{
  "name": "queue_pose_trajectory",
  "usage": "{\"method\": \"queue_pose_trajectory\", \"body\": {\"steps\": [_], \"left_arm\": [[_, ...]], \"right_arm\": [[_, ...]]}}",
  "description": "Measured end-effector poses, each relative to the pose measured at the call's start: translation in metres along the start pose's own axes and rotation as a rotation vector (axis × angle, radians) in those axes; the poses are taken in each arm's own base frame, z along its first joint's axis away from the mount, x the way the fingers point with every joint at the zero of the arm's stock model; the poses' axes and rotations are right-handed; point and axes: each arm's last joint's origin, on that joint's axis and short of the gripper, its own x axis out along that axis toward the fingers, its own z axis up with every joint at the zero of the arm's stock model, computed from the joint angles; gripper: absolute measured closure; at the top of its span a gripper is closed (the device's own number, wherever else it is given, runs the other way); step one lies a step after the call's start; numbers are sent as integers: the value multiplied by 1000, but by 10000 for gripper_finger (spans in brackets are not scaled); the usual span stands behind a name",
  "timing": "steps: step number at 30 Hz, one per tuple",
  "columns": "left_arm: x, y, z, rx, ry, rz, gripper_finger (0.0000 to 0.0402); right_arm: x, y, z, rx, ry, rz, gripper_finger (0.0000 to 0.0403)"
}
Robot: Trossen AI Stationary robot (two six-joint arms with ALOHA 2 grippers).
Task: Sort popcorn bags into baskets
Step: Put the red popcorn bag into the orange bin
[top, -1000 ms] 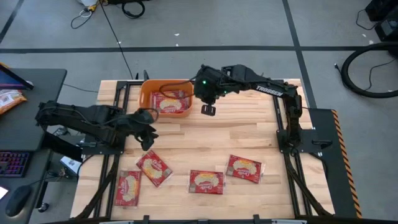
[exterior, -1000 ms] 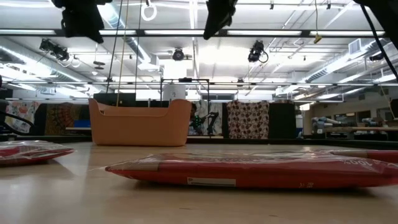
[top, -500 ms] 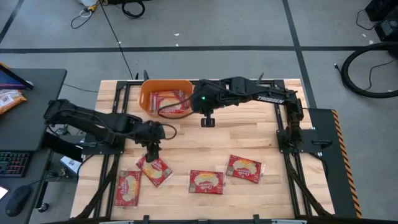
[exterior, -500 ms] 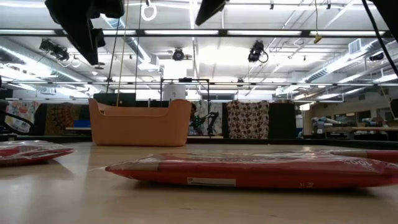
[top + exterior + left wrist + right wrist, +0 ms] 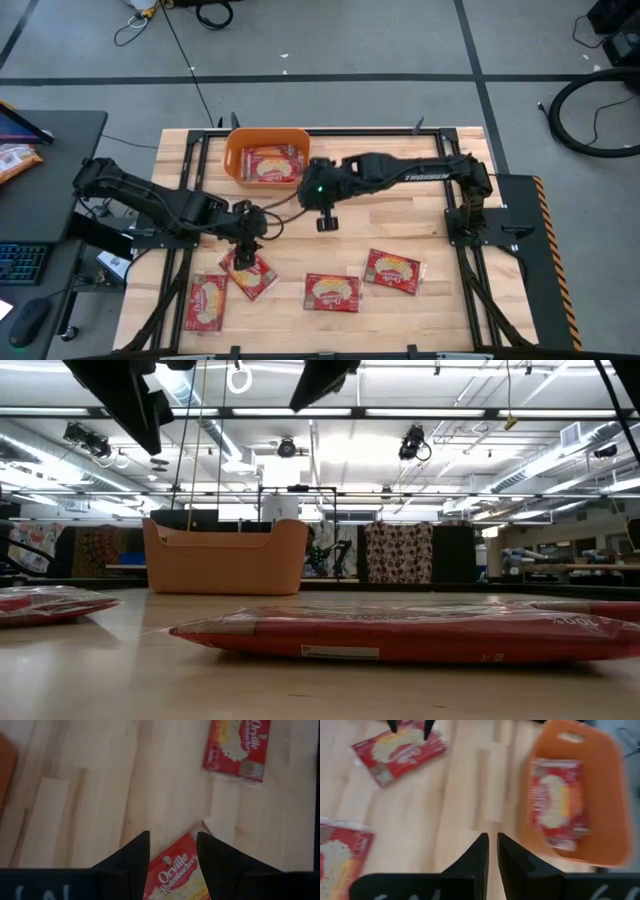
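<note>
Orange plastic marks your target: from above, the basket (image 5: 236,160) sits at the table's (image 5: 400,215) far edge toward its left corner, popcorn bags (image 5: 268,163) already inside. Four more bags lie along the near edge. Your left gripper (image 5: 245,255) hangs over the second bag from the left (image 5: 247,270), likely lined up for a pick. The right gripper (image 5: 324,222) hovers empty mid-table.

Low down, a bag (image 5: 400,634) lies flat in front.

Your left wrist shows jaws apart, straddling that bag (image 5: 175,882).

Your right wrist shows jaws nearly together, holding nothing, with the basket (image 5: 610,795) beyond.
</note>
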Motion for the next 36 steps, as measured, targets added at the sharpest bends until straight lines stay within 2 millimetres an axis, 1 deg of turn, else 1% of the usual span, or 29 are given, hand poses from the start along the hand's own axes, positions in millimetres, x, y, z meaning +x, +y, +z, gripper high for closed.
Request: {"method": "queue_pose_trajectory", "body": {"steps": [2, 4, 6, 10, 12, 17, 21, 26, 29, 33, 36], "left_arm": [[0, -5, -2, 13, 3, -10, 235], [3, -10, -3, 22, 5, -20, 235], [9, -16, -7, 42, 22, -29, 235], [23, -23, -26, 61, 52, -45, 235], [30, -23, -40, 65, 111, -31, 235], [42, -26, -58, 77, 170, -95, 235], [55, -23, -73, 85, 193, -137, 235], [74, -17, -89, 82, 158, -189, 235], [82, -13, -91, 107, 86, -198, 235], [91, -3, -90, 115, -48, -124, 235], [98, 9, -88, 98, -136, -57, 235]], "right_arm": [[13, 10, -6, 4, 12, 18, 361], [22, 20, -14, 8, 33, 28, 361], [24, 27, -20, 21, 23, 26, 361], [18, 35, -35, 71, -46, 27, 361], [14, 37, -46, 107, -79, 27, 361], [4, 38, -75, 219, -120, 29, 361], [-5, 38, -89, 285, -150, 31, 361], [-14, 36, -92, 320, -172, 9, 361], [-18, 35, -92, 324, -181, 10, 361], [-19, 35, -92, 332, -184, 11, 361], [-20, 34, -92, 333, -189, 12, 361]]}}
